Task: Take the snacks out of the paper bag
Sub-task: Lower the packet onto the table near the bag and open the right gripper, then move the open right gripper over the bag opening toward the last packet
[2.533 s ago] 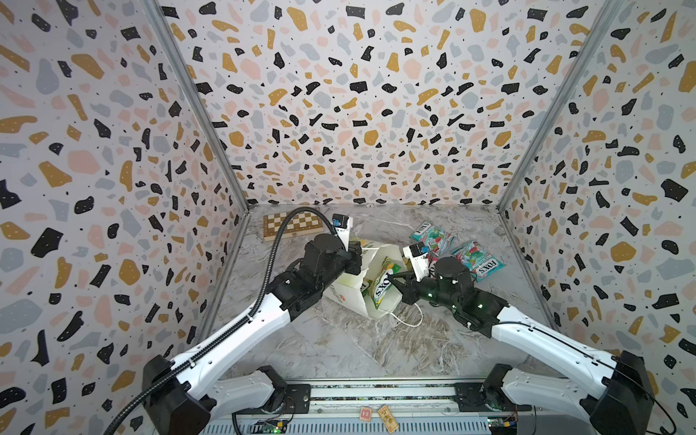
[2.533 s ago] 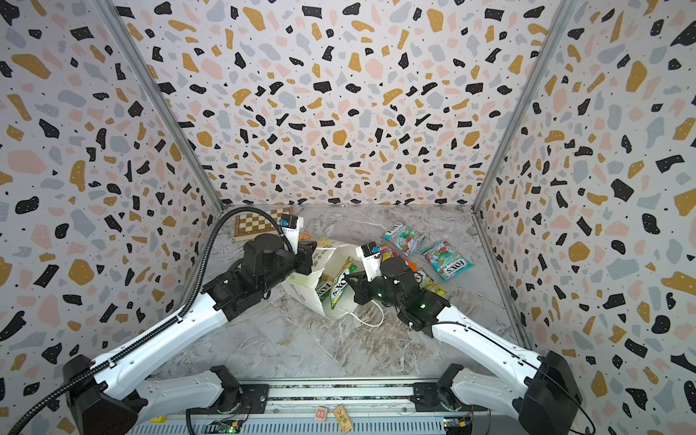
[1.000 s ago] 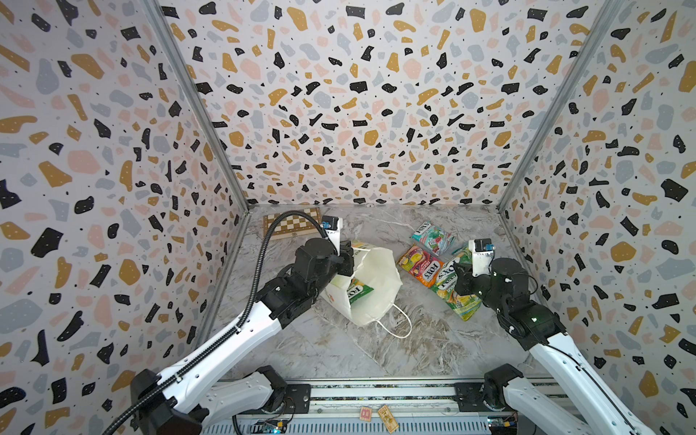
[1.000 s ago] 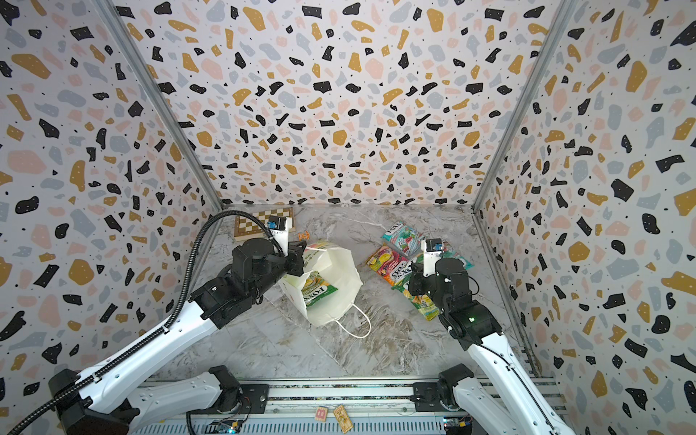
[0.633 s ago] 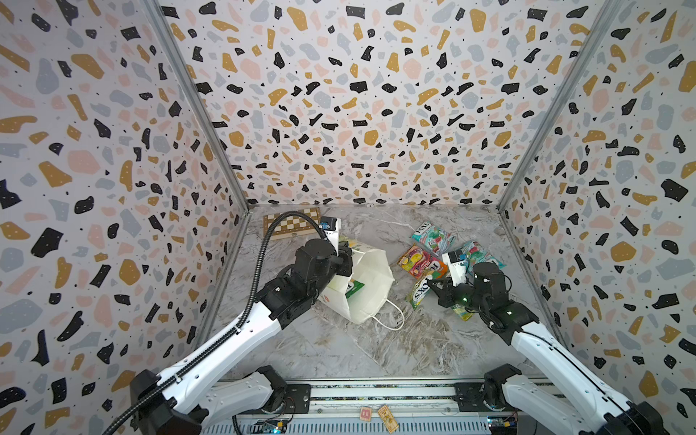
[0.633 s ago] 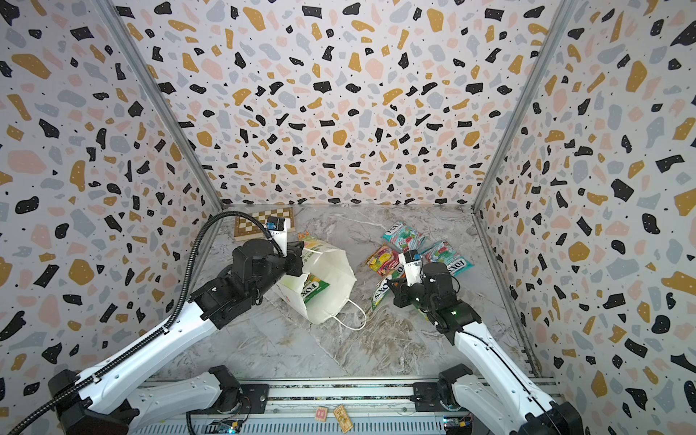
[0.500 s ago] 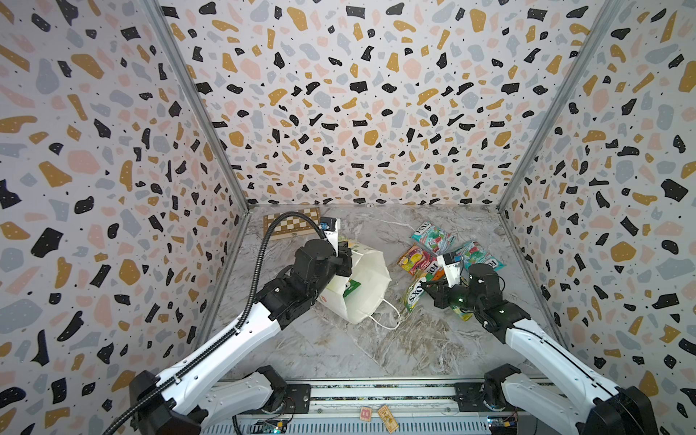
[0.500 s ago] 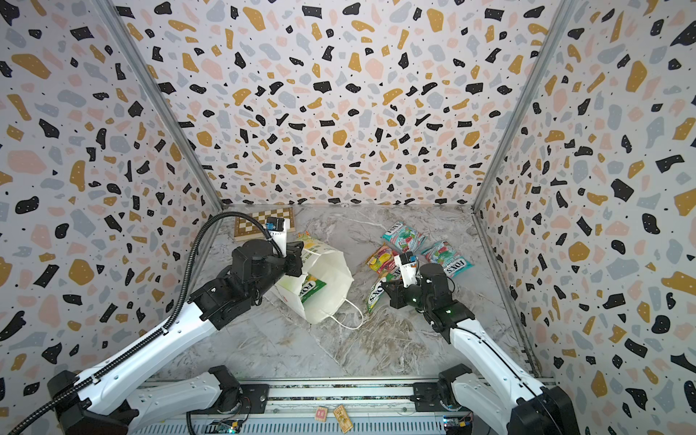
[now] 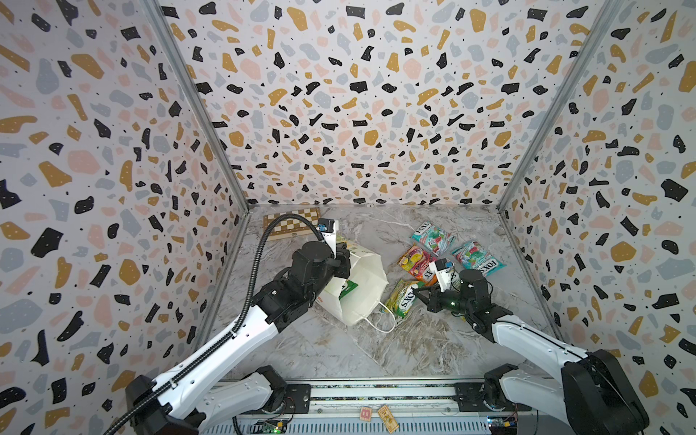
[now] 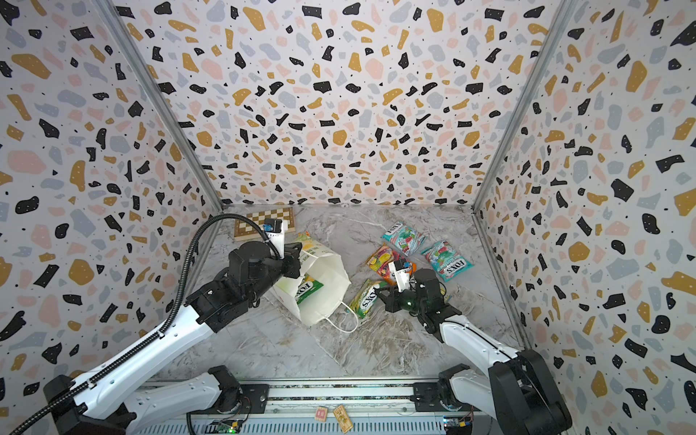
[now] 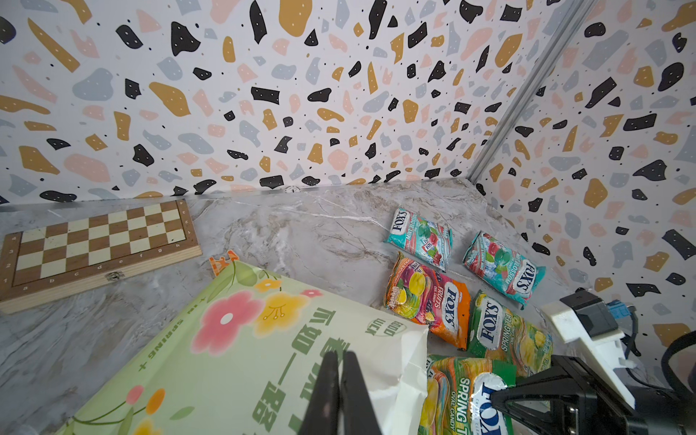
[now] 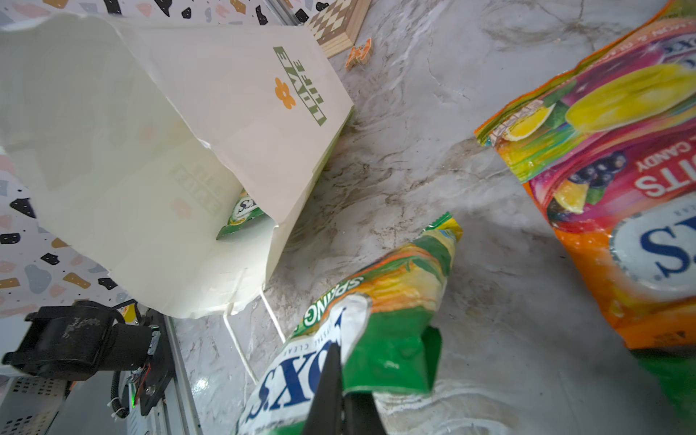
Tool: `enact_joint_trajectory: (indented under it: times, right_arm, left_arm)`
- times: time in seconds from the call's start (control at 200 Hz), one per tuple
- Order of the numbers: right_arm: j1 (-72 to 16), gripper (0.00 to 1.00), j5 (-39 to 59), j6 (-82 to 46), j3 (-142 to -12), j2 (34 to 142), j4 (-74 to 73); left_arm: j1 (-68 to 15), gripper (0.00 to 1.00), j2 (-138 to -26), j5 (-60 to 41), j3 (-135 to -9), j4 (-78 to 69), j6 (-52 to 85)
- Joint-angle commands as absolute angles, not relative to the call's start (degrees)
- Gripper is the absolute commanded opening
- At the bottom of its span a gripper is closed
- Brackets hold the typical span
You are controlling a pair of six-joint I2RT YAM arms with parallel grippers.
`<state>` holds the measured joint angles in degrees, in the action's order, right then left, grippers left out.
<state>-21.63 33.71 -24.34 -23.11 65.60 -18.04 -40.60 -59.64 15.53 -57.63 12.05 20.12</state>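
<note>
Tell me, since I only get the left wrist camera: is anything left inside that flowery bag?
Observer: Yes. In both top views one green packet lies inside the paper bag, near its open mouth.
Operator: What is that black claw at my picture's edge doing?
Observer: That is the right gripper; the right wrist view shows it shut on a green-yellow packet outside the bag.
Operator: Has the bag got handles?
Observer: Yes, the right wrist view shows a white cord handle trailing from its mouth onto the table.

"fox's" packets (image 11: pixel 448 305) (bag (image 12: pixel 233 75) maybe "love life")
</note>
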Motion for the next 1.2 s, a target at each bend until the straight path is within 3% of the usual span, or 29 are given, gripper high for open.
enact_joint_trajectory:
  times: [0.0,0.426,0.521,0.656,0.761,0.886,1.036,1.196]
  right_arm:
    - [-21.45,0.00,30.87,-22.89,-22.00,66.65,-19.56]
    - [-21.45,0.00,22.90,-21.53,-21.77,71.85,-17.01]
    - [-21.45,0.09,22.01,-21.38,-21.90,72.46,-16.48]
    - [-21.45,0.42,20.39,-21.49,-22.36,72.23,-14.80]
    - [-21.66,0.56,17.33,-21.47,-22.75,70.18,-12.61]
    - [-22.30,0.67,12.40,-20.70,-23.68,67.08,-9.54]
    - [-23.84,0.74,7.81,-19.84,-24.50,62.48,-7.05]
    - [-25.02,0.74,12.92,-18.09,-25.04,57.04,-8.08]
  left_arm:
    - [-40.69,0.00,-58.88,15.55,-57.15,10.02,19.07]
    - [-40.69,0.00,-59.16,15.05,-57.21,9.84,19.07]
    - [-40.69,0.00,-59.22,15.11,-57.19,9.84,19.12]
    - [-40.69,0.00,-59.42,14.80,-57.30,9.67,19.09]
    - [-40.68,0.00,-59.60,14.68,-57.29,9.49,19.07]
    - [-40.69,0.00,-59.83,14.42,-57.39,9.31,19.14]
    - [-40.69,0.00,-60.10,14.28,-57.39,8.98,19.08]
    - [-40.67,0.00,-60.45,13.98,-57.44,8.86,19.07]
